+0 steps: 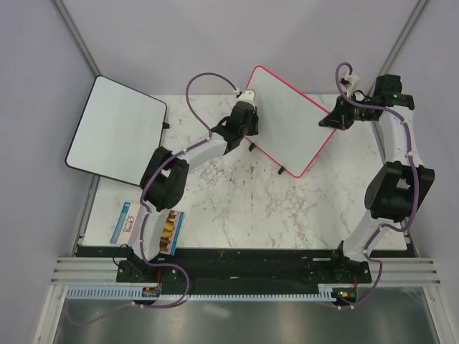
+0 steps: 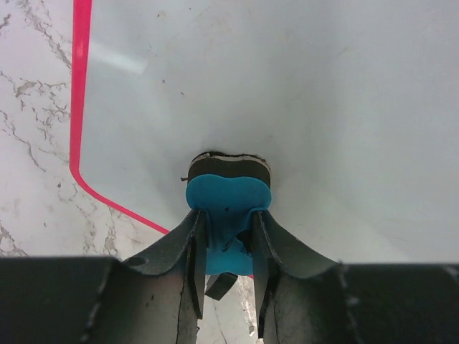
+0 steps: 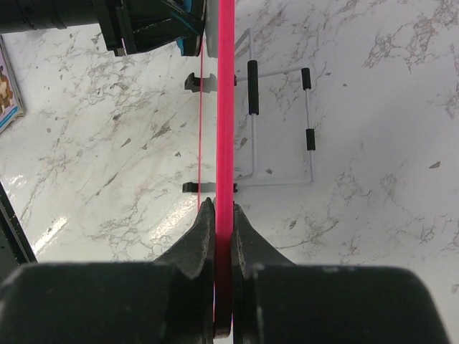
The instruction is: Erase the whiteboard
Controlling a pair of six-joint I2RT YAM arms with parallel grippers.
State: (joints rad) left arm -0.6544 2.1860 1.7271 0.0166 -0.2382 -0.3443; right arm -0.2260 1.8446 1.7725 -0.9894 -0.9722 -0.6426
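Pink-rimmed, from above: saw the whiteboard (image 1: 290, 118) raised aslant over the marble surface (image 1: 237, 201), between both tools. Left wrist: found the left tool (image 2: 228, 215) clenched on a blue eraser (image 2: 228, 192) against the white face. Right wrist: found the right tool (image 3: 224, 208) clamped tight on the whiteboard's pink edge.

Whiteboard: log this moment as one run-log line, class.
left gripper: shut on eraser, eraser against whiteboard | right gripper: shut on whiteboard frame

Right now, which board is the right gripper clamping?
The pink-framed whiteboard, its edge pinched by the right gripper; the black-framed board lies apart at far left.
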